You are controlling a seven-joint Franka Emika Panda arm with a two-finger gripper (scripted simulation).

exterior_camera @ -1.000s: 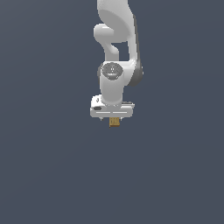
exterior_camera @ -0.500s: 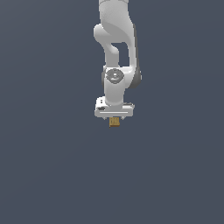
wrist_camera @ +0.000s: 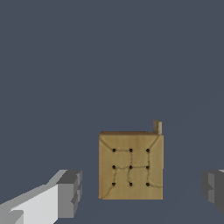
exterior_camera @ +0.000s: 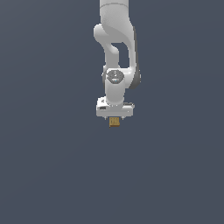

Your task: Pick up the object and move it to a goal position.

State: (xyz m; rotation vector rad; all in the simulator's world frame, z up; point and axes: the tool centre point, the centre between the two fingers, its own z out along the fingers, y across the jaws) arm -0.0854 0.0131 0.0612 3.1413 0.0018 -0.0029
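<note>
- Wrist view: fingers (wrist_camera: 69, 193) spread wide, either side of wooden cube (wrist_camera: 131, 166), gaps on both, not gripping.
- Centre the cube, then close evenly before lifting.

flat, even simulator light on a plain dark slate background, no cast shadows and no glare. white arm (exterior_camera: 116, 48) is softly shaded, darker along the exterior view's right. both views sharp, no blur or edge warp; cube (wrist_camera: 131, 166) face evenly lit, dots crisp.
</note>
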